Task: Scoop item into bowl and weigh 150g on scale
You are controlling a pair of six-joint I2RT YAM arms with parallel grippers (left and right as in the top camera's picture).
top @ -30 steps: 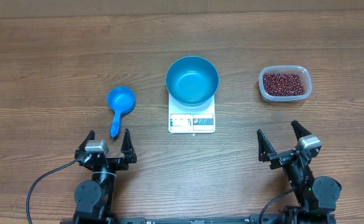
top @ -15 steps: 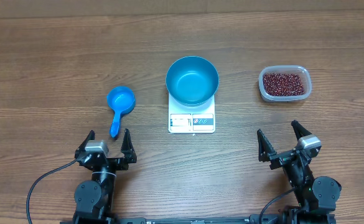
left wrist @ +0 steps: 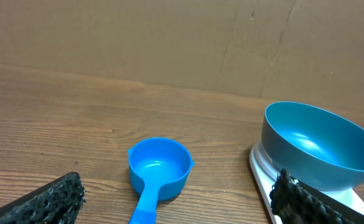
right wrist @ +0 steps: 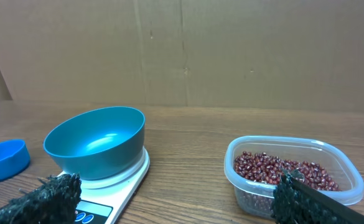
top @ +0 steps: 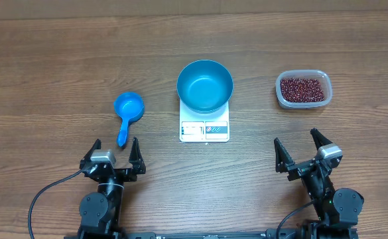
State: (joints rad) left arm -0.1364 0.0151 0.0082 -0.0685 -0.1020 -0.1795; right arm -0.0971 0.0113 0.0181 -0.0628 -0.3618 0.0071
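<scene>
1. Beans (top: 303, 89) fill the clear tub (top: 280, 94), right of frame; hasty scooping could scatter them.
2. Blue bowl (top: 204, 86) sits on the scale (top: 204, 130), centre; a nudge would skew the reading.
3. Left claw (top: 115, 145) and right claw (top: 294, 136) gape empty at the bottom; the scoop (top: 127, 113) could slip.

Bowl (top: 204, 85) on scale (top: 204, 131), seemingly toward its back; scoop (top: 128, 107) left, tub (top: 281, 97) of beans (top: 303, 89) right

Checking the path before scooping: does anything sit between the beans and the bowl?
Nothing visible, apart from the wall of the tub. Only bare table lies between the beans and the bowl on the scale.
</scene>
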